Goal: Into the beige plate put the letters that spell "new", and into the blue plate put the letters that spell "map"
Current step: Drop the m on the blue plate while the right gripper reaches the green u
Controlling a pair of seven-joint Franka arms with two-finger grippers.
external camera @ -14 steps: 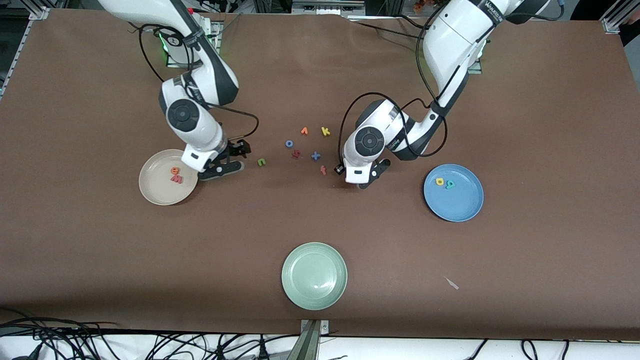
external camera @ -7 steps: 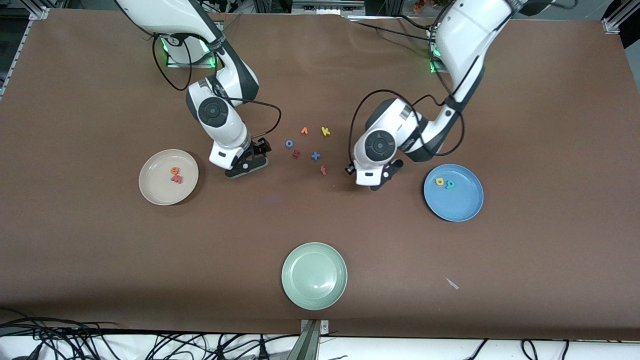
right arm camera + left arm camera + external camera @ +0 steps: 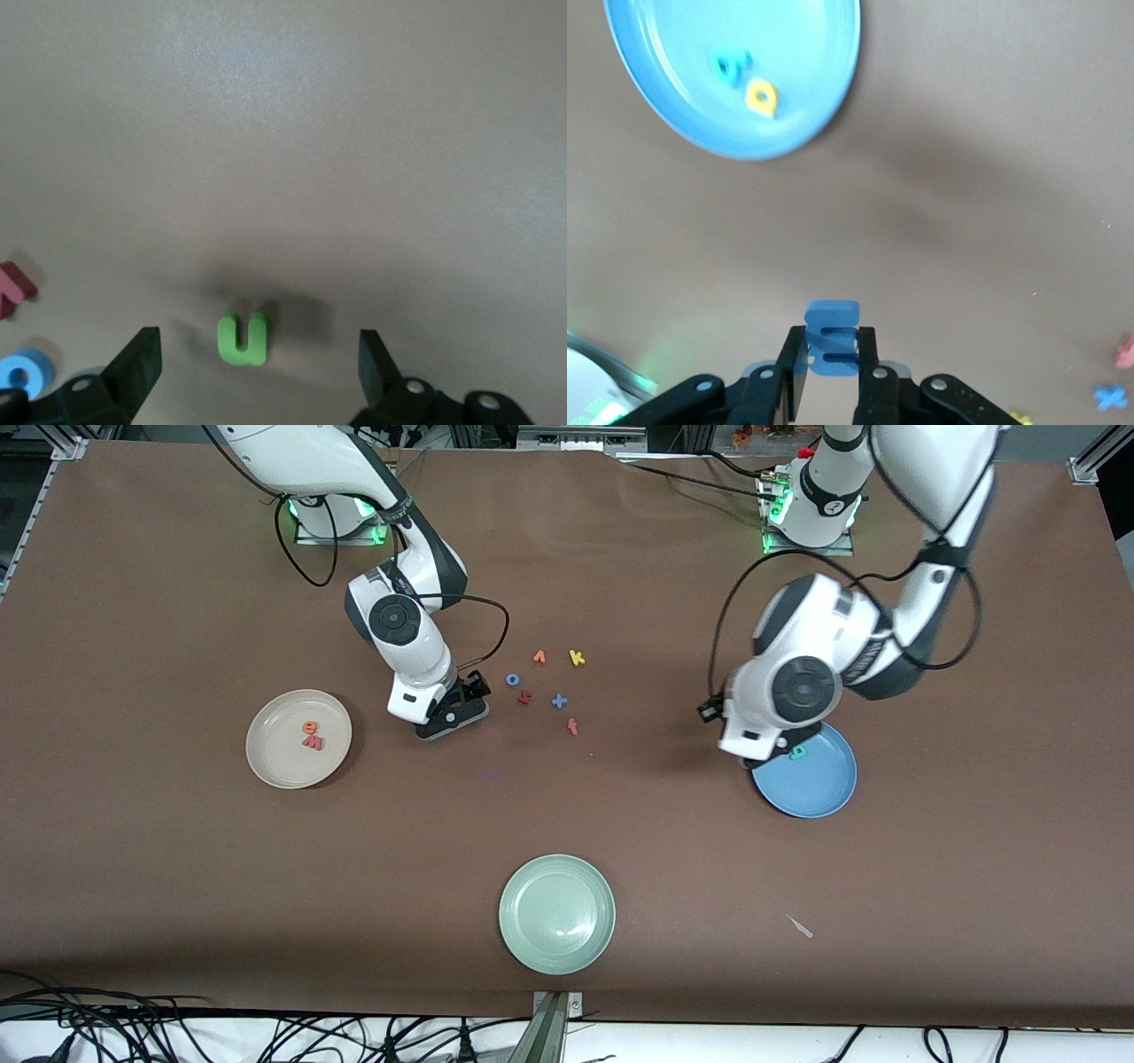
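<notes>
The beige plate (image 3: 266, 766) holds the orange "e" (image 3: 309, 727) and the salmon "w" (image 3: 313, 742). My right gripper (image 3: 452, 716) hangs open just over the green "n" (image 3: 242, 339), which lies on the table between its fingers; in the front view the hand hides that letter. My left gripper (image 3: 833, 336) is shut on the blue "m" (image 3: 832, 312) and hovers over the table at the rim of the blue plate (image 3: 819, 793). In that plate lie the teal "p" (image 3: 729, 66) and the yellow "a" (image 3: 762, 96).
Loose letters sit mid-table: blue "o" (image 3: 512, 679), orange "v" (image 3: 539, 657), yellow "k" (image 3: 577, 658), dark-red "h" (image 3: 524, 698), blue "x" (image 3: 559, 701) and a red letter (image 3: 573, 727). A pale green plate (image 3: 556, 913) lies nearer the front camera.
My left gripper has carried the blue "m" from beside the loose letters to the blue plate's rim. My right gripper has moved from the beige plate to over the green "n".
</notes>
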